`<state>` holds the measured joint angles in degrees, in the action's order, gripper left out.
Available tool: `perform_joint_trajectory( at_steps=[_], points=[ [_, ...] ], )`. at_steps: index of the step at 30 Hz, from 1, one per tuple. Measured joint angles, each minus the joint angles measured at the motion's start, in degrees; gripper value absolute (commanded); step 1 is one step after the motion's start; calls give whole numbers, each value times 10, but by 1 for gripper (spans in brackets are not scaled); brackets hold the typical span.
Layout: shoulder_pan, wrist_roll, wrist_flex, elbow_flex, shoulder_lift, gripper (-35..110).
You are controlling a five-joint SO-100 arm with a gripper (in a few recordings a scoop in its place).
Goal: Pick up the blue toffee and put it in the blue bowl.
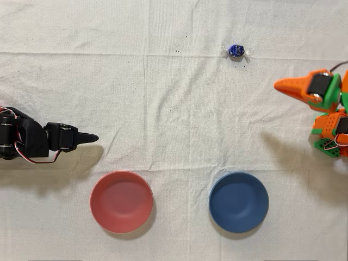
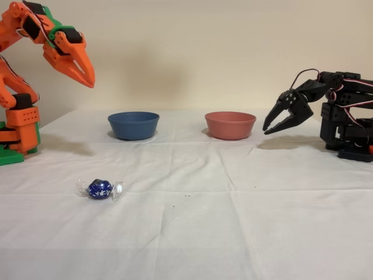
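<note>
1. We judged the main risk to be the blue toffee (image 1: 235, 51) itself: small, round and foil-slick, it could squirt out from between the fingers if the pincer (image 2: 87, 74) came down off-centre or caught only a twisted wrapper end.
2. A second risk was the cloth on the bench (image 1: 174, 119); its creases could snag a low fingertip and drag the sweet along.
3. A third was the wrong target: the pinkish-red bowl (image 1: 121, 201) sat beside the blue bowl (image 1: 238, 202), well apart, and a short swing could drop the sweet on the cloth between them.
4. In the overhead view the toffee lay at about 12 o'clock from the blue bowl, well apart, and at roughly 10 o'clock from the pincer.
5. The orange arm was folded high over its base, pincer raised clear of the bench and tilted downward in the fixed view.
6. The pincer looked closed or nearly so, holding nothing.
7. The black arm (image 2: 326, 114) stood idle.
</note>
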<state>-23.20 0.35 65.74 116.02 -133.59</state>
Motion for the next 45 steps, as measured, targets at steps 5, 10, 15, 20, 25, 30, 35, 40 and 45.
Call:
perform_joint_trajectory(
  at_steps=[5,10,15,20,25,30,35,40,45],
  points=[
    [-45,28,0,-11,64,0],
    [-88,81,-7,-31,145,0],
    [-132,122,-20,-52,214,0],
    [-146,123,0,-103,282,0],
    [-144,75,11,-146,334,0],
    [-142,80,9,-151,365,2],
    [-147,91,-12,-151,396,5],
    [-158,68,-30,-152,426,8],
    [-161,3,-32,-178,460,10]
  ],
)
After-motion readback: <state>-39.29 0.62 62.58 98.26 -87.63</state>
